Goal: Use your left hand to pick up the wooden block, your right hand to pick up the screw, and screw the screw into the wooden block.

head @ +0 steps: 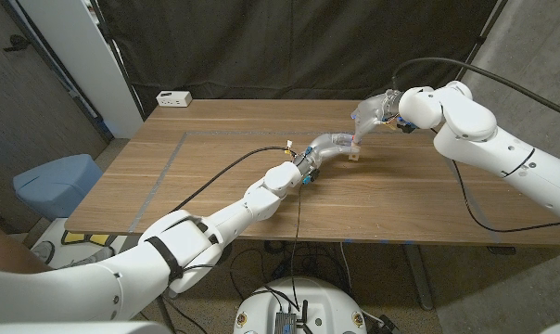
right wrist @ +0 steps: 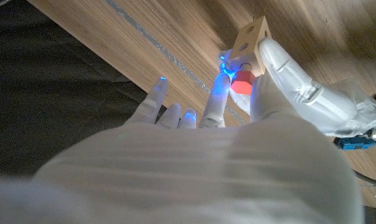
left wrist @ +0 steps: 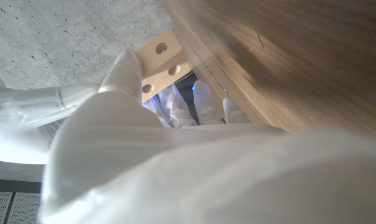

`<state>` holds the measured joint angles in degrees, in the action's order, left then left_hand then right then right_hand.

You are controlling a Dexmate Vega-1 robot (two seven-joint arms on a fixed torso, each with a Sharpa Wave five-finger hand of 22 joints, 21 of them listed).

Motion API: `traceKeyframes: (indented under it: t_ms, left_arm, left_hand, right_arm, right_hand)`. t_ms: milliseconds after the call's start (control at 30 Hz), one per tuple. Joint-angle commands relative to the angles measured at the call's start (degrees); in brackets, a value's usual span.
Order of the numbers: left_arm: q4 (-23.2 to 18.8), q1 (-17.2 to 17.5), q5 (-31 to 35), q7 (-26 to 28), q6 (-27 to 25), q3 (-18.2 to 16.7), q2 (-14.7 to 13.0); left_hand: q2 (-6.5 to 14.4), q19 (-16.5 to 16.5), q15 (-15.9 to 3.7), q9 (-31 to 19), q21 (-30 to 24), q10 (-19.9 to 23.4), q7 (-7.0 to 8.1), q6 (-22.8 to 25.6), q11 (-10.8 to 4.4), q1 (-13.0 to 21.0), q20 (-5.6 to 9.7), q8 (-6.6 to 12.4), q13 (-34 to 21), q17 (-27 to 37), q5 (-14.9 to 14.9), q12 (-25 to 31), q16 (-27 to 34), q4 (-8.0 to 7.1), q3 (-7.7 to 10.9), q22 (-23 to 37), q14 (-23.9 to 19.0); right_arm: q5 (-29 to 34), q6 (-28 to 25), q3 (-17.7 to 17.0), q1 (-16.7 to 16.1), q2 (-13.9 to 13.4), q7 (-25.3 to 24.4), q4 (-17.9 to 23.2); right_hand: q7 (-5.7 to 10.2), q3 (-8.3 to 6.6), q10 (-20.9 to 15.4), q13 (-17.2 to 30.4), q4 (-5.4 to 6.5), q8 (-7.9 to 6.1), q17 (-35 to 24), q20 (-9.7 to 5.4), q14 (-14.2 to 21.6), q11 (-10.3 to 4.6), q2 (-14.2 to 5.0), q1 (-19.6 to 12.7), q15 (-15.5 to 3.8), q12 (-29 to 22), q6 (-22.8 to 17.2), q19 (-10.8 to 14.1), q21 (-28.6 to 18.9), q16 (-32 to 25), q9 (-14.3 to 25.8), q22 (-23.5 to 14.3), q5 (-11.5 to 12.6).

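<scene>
The pale wooden block [head: 355,153], drilled with round holes, stands at the table's middle right, gripped by my left hand [head: 328,146]. In the left wrist view the block [left wrist: 161,57] shows past my left hand's fingers [left wrist: 127,70]. My right hand [head: 376,112] hovers just above and behind the block. In the right wrist view a red-headed screw [right wrist: 241,84] sits close to my right hand's fingertips [right wrist: 216,99], right beside the block [right wrist: 253,37]. My left hand [right wrist: 312,102] holds that block from the other side. The screw's shaft is hidden.
The wooden table [head: 215,148] carries a grey tape line [head: 169,162] on its left part. A white socket box [head: 173,97] sits at the far left corner. A black cable [head: 220,174] runs along my left arm. A blue seat [head: 57,181] stands left of the table.
</scene>
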<state>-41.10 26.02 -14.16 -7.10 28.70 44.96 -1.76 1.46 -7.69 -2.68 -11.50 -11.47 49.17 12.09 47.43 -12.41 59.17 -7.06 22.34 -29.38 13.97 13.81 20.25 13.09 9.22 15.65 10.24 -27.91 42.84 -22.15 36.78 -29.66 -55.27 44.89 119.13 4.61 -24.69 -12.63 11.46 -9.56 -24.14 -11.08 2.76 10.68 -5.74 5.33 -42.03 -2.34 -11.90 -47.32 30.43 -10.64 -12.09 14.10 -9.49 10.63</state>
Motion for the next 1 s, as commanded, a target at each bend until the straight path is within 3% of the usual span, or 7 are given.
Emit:
traceKeyframes:
  t_ms: [33, 700, 1000]
  left_arm:
    - [1.37, -0.6, -0.23, -0.64, 0.66, -0.11, 0.47]
    - [-0.36, 0.16, -0.13, -0.28, -0.04, -0.11, -0.18]
    - [-2.07, 0.86, 0.1, 0.24, -0.7, -0.05, -0.8]
  left_hand:
    - [3.45, -0.33, -5.62, -0.69, -0.29, 0.79, -1.86, 3.98, -0.21, -1.17, -0.08, 0.46, -5.58, 0.2, 0.42, 0.39, -0.18, -0.66, 1.14, 0.26, -0.66]
    - [3.54, -0.35, -5.47, -0.69, -0.3, 0.7, -1.91, 3.86, -0.18, -1.16, -0.11, 0.36, -5.57, 0.21, 0.49, 0.32, -0.22, -0.66, 1.26, 0.27, -0.63]
    - [3.6, -0.34, -5.45, -0.69, -0.3, 0.68, -1.88, 3.87, -0.18, -1.06, -0.14, 0.34, -5.59, 0.18, 0.55, 0.32, -0.25, -0.59, 1.39, 0.27, -0.65]
  right_arm:
    - [0.52, 0.32, 0.31, 0.1, 0.57, -0.97, -0.72]
    - [0.98, 0.21, -0.06, -0.92, 0.53, -2.5, -0.43]
    - [1.57, -0.22, -0.06, -1.58, 0.57, -3.27, -0.33]
  right_hand:
    - [0.21, -0.7, -0.85, 0.16, -0.02, -0.69, -0.22, -0.29, 0.86, -0.56, -0.01, -1.16, -1.94, -0.21, -1.64, 0.59, -0.3, -0.39, 0.15, -0.06, 0.24]
    - [0.03, -0.93, -3.57, 0.12, 0.44, -3.03, -0.34, -1.26, 2.71, -1.74, -0.8, -1.74, -3.07, -0.53, -6.79, 1.87, -0.4, -0.99, -0.02, -0.08, 0.04]
    - [-0.67, -0.59, -5.36, 0.09, 0.88, -4.34, -0.43, -2.13, 3.65, -1.56, -1.22, -1.2, -3.46, -0.74, -9.95, 3.19, -0.61, -1.32, -0.22, -0.09, -0.09]
